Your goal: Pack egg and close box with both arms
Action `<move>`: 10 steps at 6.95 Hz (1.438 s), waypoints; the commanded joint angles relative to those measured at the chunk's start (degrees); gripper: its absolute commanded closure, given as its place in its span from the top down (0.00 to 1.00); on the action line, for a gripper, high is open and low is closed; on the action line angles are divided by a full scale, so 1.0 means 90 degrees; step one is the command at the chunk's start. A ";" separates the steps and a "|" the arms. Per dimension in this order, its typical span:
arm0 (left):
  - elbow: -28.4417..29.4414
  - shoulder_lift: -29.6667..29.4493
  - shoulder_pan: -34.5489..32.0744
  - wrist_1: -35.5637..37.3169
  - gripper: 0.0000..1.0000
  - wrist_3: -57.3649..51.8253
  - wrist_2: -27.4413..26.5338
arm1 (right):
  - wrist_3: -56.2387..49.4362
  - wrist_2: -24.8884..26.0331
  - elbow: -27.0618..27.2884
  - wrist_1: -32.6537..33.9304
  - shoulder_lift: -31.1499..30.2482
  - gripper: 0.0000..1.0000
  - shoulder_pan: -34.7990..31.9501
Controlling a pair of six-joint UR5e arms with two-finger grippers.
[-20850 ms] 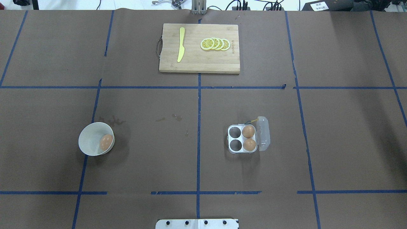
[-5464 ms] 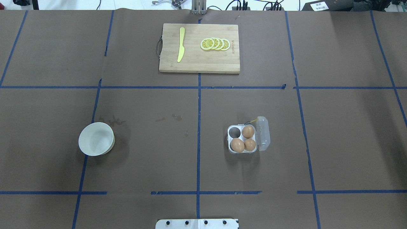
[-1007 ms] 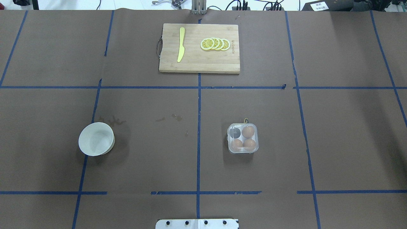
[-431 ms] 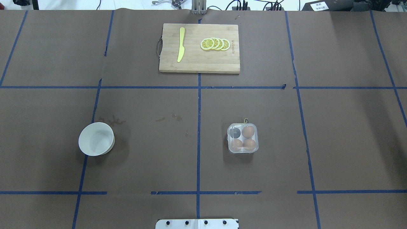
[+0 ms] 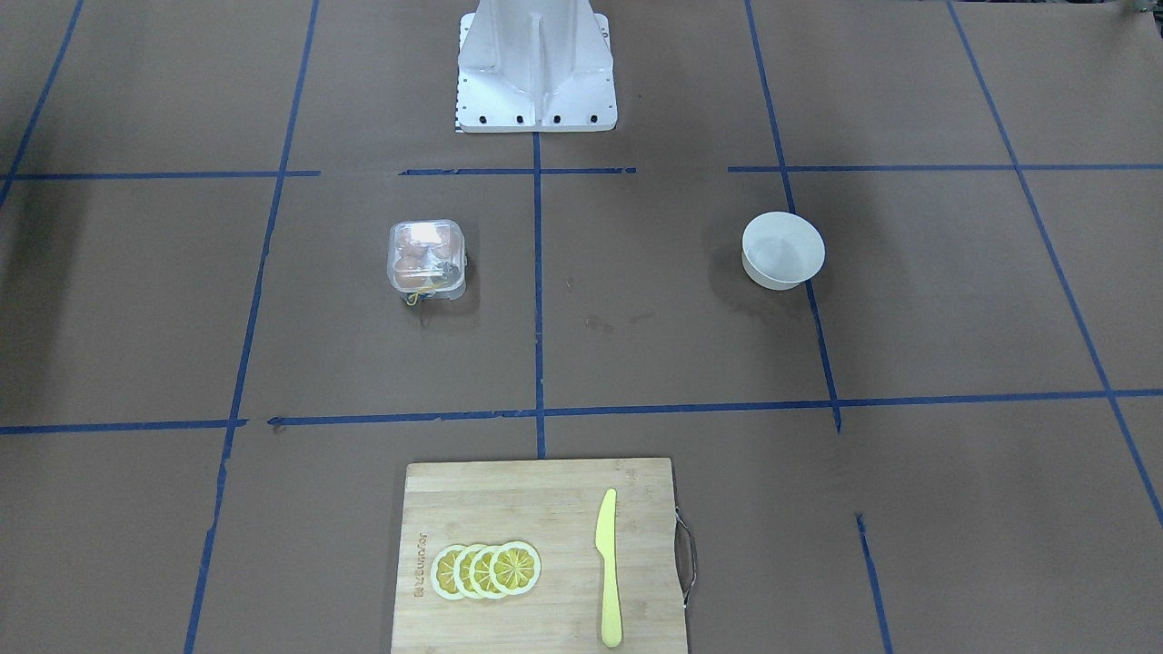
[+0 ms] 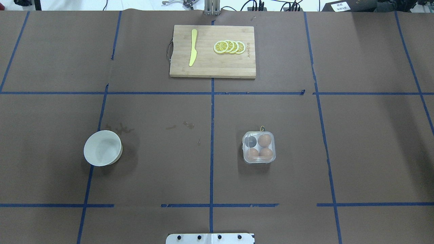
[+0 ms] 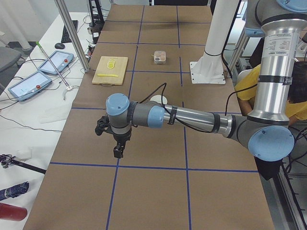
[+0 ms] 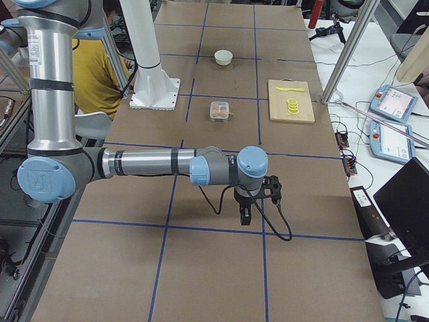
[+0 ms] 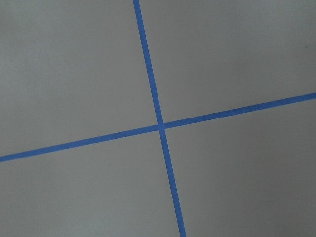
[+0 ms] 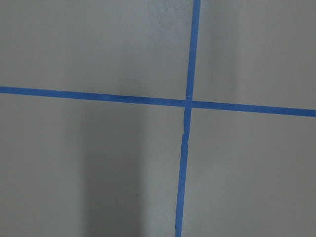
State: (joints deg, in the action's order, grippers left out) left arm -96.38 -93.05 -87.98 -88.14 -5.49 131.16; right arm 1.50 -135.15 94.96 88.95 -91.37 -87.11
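Observation:
The clear plastic box [image 6: 259, 147] sits right of the table's centre with its lid shut. It holds three orange-brown eggs: one [image 6: 264, 140] at the far right, one [image 6: 266, 153] at the near right and one [image 6: 252, 153] at the near left. The box also shows in the front view [image 5: 427, 258]. My left gripper [image 7: 117, 152] hangs over bare table at the left end. My right gripper [image 8: 244, 216] hangs over the right end. Both are far from the box and show only in the side views, so I cannot tell whether they are open or shut.
An empty white bowl [image 6: 102, 148] stands at the near left. A wooden cutting board [image 6: 210, 69] at the far centre carries a yellow knife [image 6: 193, 47] and lemon slices [image 6: 229, 47]. Both wrist views show only brown paper and blue tape lines.
Since the earliest frame the egg has gone from the bowl into the box's near left cell, and the lid has shut. In the last second only my grippers have moved, by a little.

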 commanded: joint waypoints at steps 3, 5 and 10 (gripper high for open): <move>0.0026 0.0026 0.0001 0.0018 1.00 -0.0005 -0.0022 | -0.0001 -0.0042 0.0015 0.0000 0.0025 1.00 0.0002; 0.0045 0.0036 0.0001 0.0037 1.00 -0.0005 -0.0022 | -0.0011 -0.0197 0.0083 -0.0010 0.0015 1.00 -0.0008; -0.0023 0.0162 0.0010 0.0047 1.00 0.0025 -0.0012 | -0.0020 -0.0179 0.0064 -0.0010 -0.0063 1.00 -0.0008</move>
State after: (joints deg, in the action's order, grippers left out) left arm -96.23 -92.09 -87.92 -87.69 -5.30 131.01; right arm 1.39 -136.82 95.75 88.86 -91.87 -87.19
